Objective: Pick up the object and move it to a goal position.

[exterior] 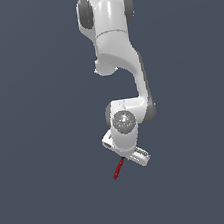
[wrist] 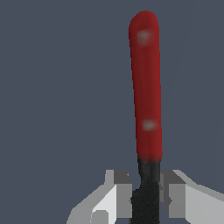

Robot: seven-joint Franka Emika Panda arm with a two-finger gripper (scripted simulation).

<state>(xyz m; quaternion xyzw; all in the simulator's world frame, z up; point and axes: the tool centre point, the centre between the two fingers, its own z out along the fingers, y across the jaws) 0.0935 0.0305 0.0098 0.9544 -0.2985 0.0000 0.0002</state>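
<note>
The object is a thin knife-like stick with a red handle [wrist: 146, 87] and a black blade [wrist: 147, 192]. In the wrist view my gripper [wrist: 146, 197] has its two grey fingers [wrist: 122, 194] closed against the black blade, with the red handle sticking out beyond the fingertips. In the exterior view the red handle [exterior: 118, 168] pokes out from under the white hand of the gripper [exterior: 124, 155], slanting toward the exterior view's lower left. The blade is hidden there by the hand.
The white arm [exterior: 116, 58] comes down from the top of the exterior view. The plain dark grey surface [exterior: 38, 144] fills the rest of both views. No goal marker shows.
</note>
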